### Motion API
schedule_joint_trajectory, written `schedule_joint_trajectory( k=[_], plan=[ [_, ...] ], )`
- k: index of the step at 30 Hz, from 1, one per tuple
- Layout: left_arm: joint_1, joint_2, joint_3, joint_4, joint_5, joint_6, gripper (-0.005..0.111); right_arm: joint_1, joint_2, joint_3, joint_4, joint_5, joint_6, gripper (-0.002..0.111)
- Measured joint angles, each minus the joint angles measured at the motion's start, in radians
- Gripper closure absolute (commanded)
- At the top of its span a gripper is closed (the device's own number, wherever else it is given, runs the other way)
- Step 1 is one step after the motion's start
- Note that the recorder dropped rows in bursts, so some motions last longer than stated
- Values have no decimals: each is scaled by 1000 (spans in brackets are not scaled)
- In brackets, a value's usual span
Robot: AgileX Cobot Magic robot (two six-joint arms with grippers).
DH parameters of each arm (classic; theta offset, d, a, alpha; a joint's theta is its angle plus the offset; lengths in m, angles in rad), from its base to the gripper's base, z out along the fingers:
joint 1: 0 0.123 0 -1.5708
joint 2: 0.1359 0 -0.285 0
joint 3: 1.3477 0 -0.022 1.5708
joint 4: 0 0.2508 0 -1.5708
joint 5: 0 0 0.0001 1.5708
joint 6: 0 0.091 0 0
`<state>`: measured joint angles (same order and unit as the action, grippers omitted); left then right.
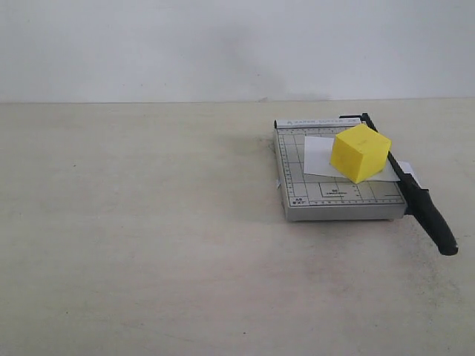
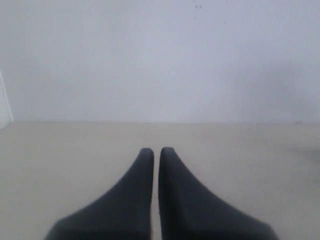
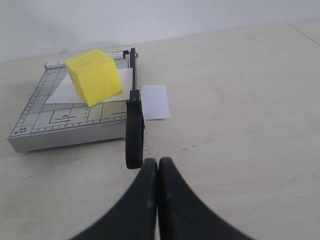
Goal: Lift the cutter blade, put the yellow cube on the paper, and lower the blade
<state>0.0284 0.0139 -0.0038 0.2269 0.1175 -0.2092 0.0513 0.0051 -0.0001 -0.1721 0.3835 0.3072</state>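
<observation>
The yellow cube (image 1: 360, 152) (image 3: 93, 76) rests on the white paper (image 1: 320, 156) (image 3: 64, 92), which lies on the grey gridded board (image 1: 326, 194) (image 3: 60, 125). The black cutter blade (image 1: 415, 196) (image 3: 134, 120) lies down along the board's right edge, its thick handle sticking out past the front. A strip of paper (image 3: 154, 101) shows beyond the blade. My right gripper (image 3: 158, 161) is shut and empty, just short of the handle end. My left gripper (image 2: 156, 150) is shut and empty over bare table. Neither arm appears in the exterior view.
A beige tabletop (image 1: 148, 245) spreads to the left and front of the board. A white wall (image 1: 223, 44) rises behind the table's back edge.
</observation>
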Motion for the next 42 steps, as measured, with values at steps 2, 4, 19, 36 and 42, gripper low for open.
schedule_joint_trajectory(
  k=[2,4,19,36,42],
  plan=[
    [-4,-7,0,-13,101,0,102,0,0,0,0,0,0,108],
    [-7,-9,2,-30,183,0,102,0,0,0,5,0,0,108],
    [-40,-11,4,-97,242,0,102,0,0,0,5,0,0,108],
    [-40,-11,4,-97,242,0,102,0,0,0,5,0,0,108],
    [-40,-11,4,-97,242,0,102,0,0,0,5,0,0,108]
  ],
)
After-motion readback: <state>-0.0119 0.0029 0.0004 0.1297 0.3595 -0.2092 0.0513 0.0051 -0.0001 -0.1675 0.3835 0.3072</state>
